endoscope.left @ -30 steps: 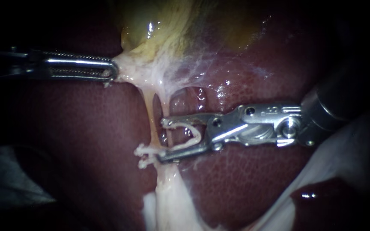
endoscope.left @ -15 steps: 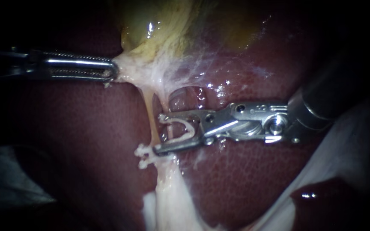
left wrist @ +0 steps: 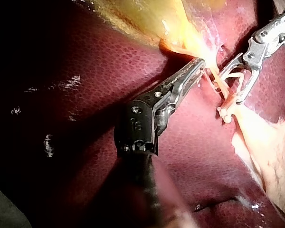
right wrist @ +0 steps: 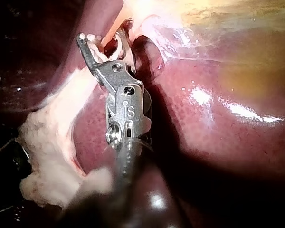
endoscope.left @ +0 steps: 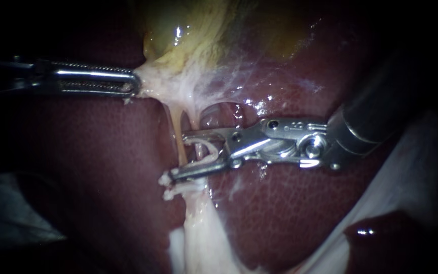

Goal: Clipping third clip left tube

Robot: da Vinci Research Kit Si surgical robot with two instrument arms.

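Right instrument [endoscope.left: 179, 156], jaws part-spread, carries a clip [endoscope.left: 212, 150] astride the left tube [endoscope.left: 177, 124]. Left instrument [endoscope.left: 133, 83] clamps tissue [endoscope.left: 150, 81] above that tube.

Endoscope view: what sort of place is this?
Likely a surgical practice bench: a bare liver and gallbladder lie exposed; the left instrument grips the gallbladder's edge, the right instrument holds a white clip at a thin tube.
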